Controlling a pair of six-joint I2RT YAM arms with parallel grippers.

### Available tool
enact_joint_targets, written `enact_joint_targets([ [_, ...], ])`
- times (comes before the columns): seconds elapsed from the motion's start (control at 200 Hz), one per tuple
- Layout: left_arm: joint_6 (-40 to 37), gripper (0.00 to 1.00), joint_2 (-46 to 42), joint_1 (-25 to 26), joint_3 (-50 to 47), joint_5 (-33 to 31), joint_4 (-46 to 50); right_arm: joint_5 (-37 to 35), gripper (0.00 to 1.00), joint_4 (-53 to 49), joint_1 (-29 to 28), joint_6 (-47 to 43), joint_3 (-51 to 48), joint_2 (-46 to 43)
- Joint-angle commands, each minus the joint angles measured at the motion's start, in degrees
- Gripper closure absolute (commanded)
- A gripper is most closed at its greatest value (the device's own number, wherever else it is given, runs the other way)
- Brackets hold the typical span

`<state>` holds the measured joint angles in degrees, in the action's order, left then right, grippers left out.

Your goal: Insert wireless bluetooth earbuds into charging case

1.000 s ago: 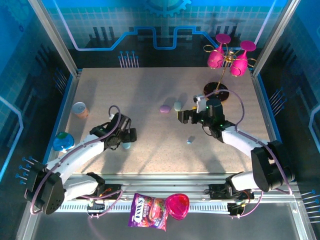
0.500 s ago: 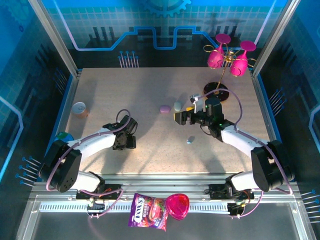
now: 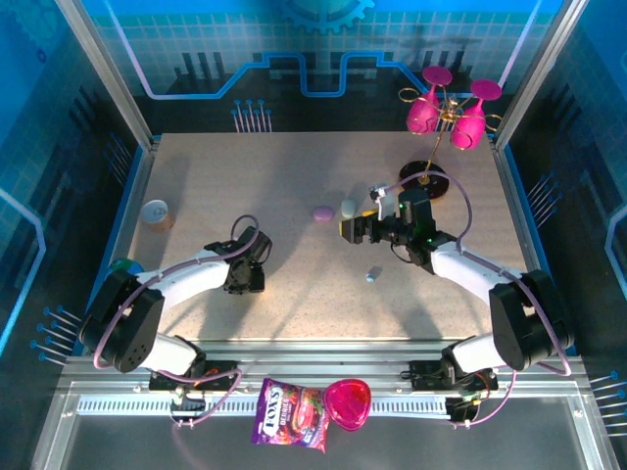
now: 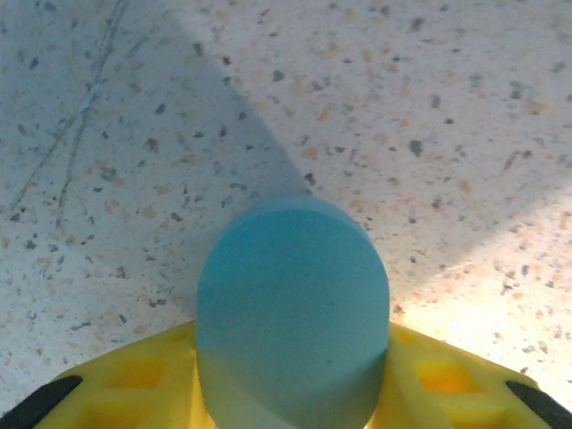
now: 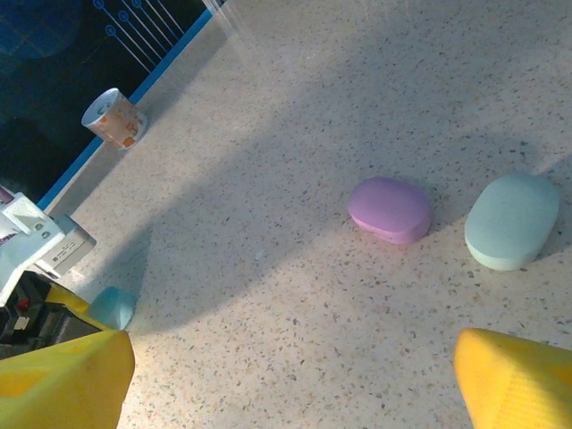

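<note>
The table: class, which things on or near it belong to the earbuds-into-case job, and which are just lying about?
Job: blue case, purple case, mint case, tiny pale-blue earbud.
Lying about: paper cup, pink glasses on a stand, sweet bag, pink heart-shaped thing.

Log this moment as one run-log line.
left gripper closing on blue case | right gripper open near purple case, mint case | earbud loose on table
</note>
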<state>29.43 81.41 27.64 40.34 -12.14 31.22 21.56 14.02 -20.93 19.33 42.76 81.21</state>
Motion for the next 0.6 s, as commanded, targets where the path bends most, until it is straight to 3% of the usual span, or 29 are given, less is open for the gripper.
enact_joint_targets([
  [0.0,-4.27,0.64,-3.77,1.98,1.22,1.25,-2.15,1.52,0.09,-2.17,-0.69,2.84,1.97,-2.45],
  [0.14,-13.28,0.68,-9.16,3.85,0.08,6.14,-11.70,3.42,0.12,-8.83,-0.69,7.22,4.70,-4.44],
  [0.43,-42.28,0.73,-16.40,9.32,-2.36,16.77,-31.12,13.25,0.21,-34.14,-0.73,12.48,16.09,-3.02],
  [0.595,-51.10,0.75,-16.86,10.78,-2.86,20.87,-38.63,18.95,0.25,-38.01,-2.75,12.73,18.23,-2.20],
])
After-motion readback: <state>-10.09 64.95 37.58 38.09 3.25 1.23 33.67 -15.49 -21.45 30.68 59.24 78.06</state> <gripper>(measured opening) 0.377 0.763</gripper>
